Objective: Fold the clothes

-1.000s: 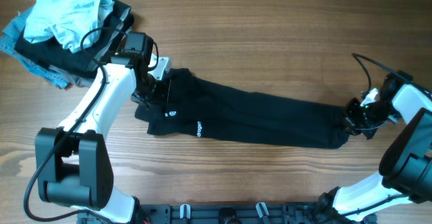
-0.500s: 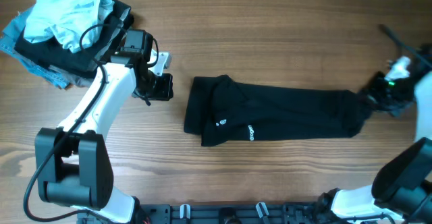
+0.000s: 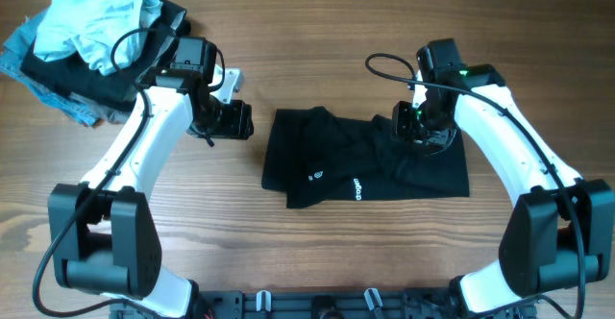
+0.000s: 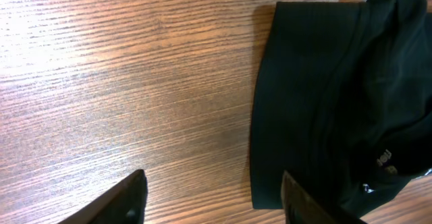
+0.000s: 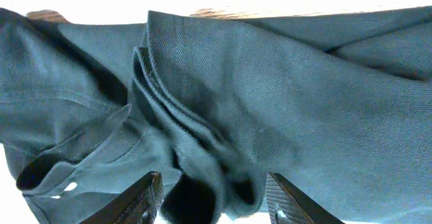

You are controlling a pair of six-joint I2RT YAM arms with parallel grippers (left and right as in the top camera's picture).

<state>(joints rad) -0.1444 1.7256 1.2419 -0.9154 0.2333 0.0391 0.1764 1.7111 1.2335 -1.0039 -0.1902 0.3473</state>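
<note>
Black trousers lie doubled over, the first fold apparently done. The right gripper hangs over their upper right and the left gripper just left of them, both partly open and empty. The next move likely calls for grasping one end and folding again.

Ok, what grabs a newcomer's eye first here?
The black fabric garment, doubled over in the middle of the wooden table, with the right gripper low over its far right part. Then the heap of dark and pale blue clothes at the far left corner, behind the left gripper.
</note>
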